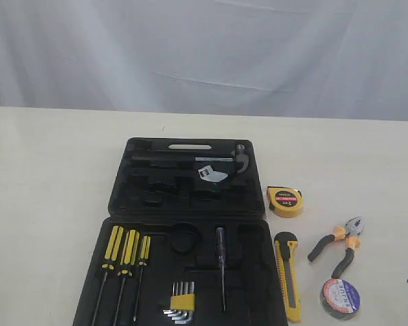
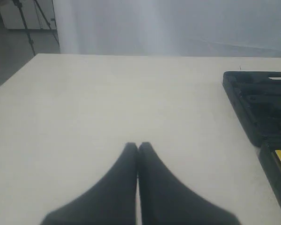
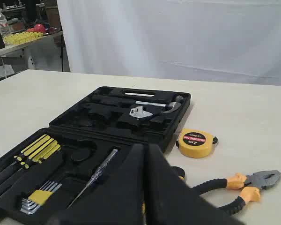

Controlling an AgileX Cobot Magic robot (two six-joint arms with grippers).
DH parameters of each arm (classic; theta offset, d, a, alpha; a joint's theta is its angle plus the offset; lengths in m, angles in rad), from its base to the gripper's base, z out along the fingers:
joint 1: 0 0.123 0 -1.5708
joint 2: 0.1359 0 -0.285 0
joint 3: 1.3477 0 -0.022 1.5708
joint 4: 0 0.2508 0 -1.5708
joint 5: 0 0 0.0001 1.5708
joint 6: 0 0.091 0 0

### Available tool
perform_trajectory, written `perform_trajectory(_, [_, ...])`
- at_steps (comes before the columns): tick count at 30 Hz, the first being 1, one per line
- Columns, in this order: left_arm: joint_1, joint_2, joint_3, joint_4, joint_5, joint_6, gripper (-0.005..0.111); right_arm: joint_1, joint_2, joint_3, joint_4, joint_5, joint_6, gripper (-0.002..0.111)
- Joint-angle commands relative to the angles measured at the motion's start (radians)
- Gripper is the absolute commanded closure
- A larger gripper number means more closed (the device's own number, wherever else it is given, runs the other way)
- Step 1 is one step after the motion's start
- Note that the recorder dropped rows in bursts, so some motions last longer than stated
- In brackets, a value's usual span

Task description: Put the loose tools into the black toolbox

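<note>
Right hand (image 3: 143, 146), closed on nothing, sits near right, the closer one: tape roll (image 1: 340, 297) just left of it, pliers (image 1: 340, 244) slanting far-right, utility knife (image 1: 288, 275) lying near-to-far beside the toolbox (image 1: 119, 190). Left hand (image 2: 138, 145), closed, is well apart.

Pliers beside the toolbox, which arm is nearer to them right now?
Right. The right arm sits close beside the pliers, jaws shut, on their side of the toolbox. The left arm is over bare table beyond the toolbox's opposite side.
</note>
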Motion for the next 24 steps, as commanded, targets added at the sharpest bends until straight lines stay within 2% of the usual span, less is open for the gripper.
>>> perform_trajectory(1, [-0.005,-0.001,0.003,0.0,-0.005,-0.006,0.107,0.003,-0.006,0.003,-0.009,-0.001,-0.002,0.109])
perform_trajectory(19, [-0.005,-0.001,0.003,0.0,-0.005,-0.006,0.107,0.003,-0.006,0.003,-0.009,-0.001,-0.008,0.109])
perform_trajectory(24, [-0.005,-0.001,0.003,0.0,-0.005,-0.006,0.107,0.003,-0.006,0.003,-0.009,-0.054,-0.008,0.109])
